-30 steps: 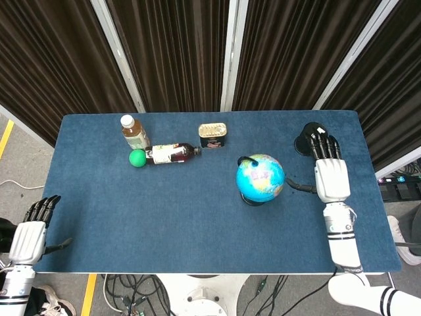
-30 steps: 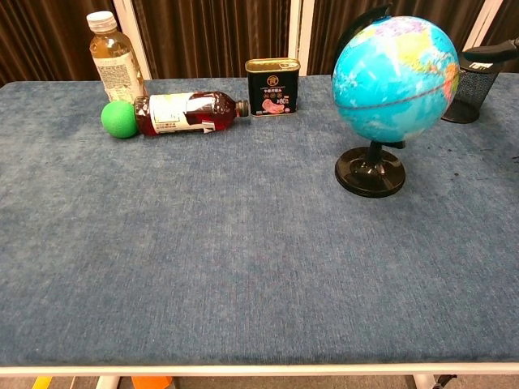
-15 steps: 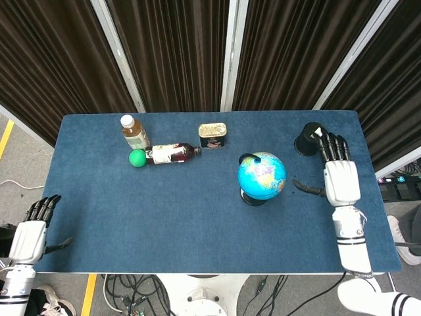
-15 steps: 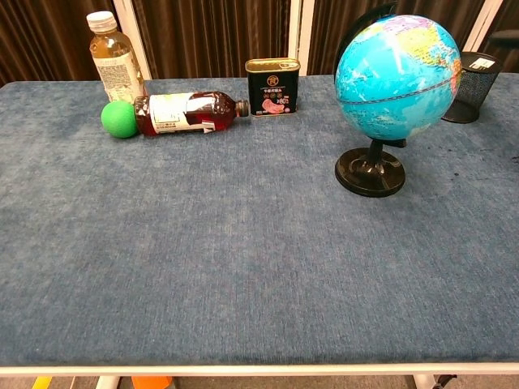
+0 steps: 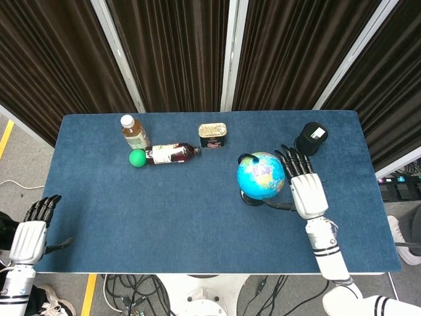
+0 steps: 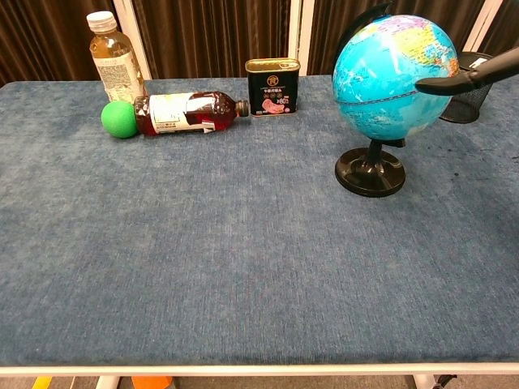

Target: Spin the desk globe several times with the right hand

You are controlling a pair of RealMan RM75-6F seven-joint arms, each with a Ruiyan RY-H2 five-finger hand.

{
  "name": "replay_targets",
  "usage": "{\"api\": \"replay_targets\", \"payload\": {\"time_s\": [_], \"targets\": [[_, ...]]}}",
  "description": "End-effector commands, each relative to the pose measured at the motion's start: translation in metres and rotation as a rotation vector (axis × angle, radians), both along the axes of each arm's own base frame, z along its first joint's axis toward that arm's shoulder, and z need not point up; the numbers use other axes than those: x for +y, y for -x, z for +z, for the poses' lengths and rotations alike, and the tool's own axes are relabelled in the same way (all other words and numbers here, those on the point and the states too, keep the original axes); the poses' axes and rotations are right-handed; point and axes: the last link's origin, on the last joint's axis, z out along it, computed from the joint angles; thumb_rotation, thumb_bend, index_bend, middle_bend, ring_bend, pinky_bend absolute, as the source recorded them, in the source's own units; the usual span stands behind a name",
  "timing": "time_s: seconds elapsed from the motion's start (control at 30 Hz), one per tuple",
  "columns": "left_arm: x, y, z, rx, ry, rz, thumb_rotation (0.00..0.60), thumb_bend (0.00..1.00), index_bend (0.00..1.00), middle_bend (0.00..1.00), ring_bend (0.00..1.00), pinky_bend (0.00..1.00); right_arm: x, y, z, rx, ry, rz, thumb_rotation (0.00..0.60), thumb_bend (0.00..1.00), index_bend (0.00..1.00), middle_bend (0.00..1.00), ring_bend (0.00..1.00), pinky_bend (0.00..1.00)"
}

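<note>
Several light strokes needed: with right hand (image 5: 304, 186) flat, fingers (image 6: 454, 80) spread and touching the desk globe (image 6: 395, 77), brushing sideways without tipping its base (image 6: 370, 173).

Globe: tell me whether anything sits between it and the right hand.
Nothing visible does. The right hand is right beside the globe, with a fingertip against its side in the chest view. The black mesh cup stands farther back, out of that path, and the tin is on the globe's other side.
</note>
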Motion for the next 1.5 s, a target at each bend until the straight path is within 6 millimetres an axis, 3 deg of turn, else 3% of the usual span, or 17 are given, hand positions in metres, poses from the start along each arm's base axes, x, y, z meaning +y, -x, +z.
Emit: {"api": "replay_targets", "payload": {"time_s": [0.03, 0.27, 0.87, 1.4, 1.5], "targets": [[0.000, 0.001, 0.000, -0.003, 0.000, 0.002, 0.600, 0.07, 0.07, 0.08, 0.04, 0.09, -0.005, -0.003, -0.004, 0.007, 0.006, -0.005, 0.415, 0.00, 0.00, 0.00, 0.00, 0.00], [-0.002, 0.004, 0.001, -0.007, -0.004, 0.005, 0.600, 0.07, 0.07, 0.08, 0.04, 0.09, -0.010, 0.000, -0.002, 0.019, 0.015, -0.033, 0.416, 0.00, 0.00, 0.00, 0.00, 0.00], [0.000, 0.002, -0.001, -0.003, 0.004, 0.002, 0.600, 0.07, 0.07, 0.08, 0.04, 0.09, -0.014, 0.029, 0.021, 0.010, 0.047, -0.112, 0.415, 0.00, 0.00, 0.00, 0.00, 0.00], [0.000, 0.002, 0.000, -0.002, 0.001, 0.005, 0.600, 0.07, 0.07, 0.08, 0.04, 0.09, -0.056, 0.052, 0.037, 0.010, 0.085, -0.249, 0.427, 0.00, 0.00, 0.00, 0.00, 0.00], [0.000, 0.002, 0.000, -0.002, -0.001, 0.005, 0.600, 0.07, 0.07, 0.08, 0.04, 0.09, -0.057, 0.056, 0.039, 0.000, 0.091, -0.257, 0.428, 0.00, 0.00, 0.00, 0.00, 0.00]]}}
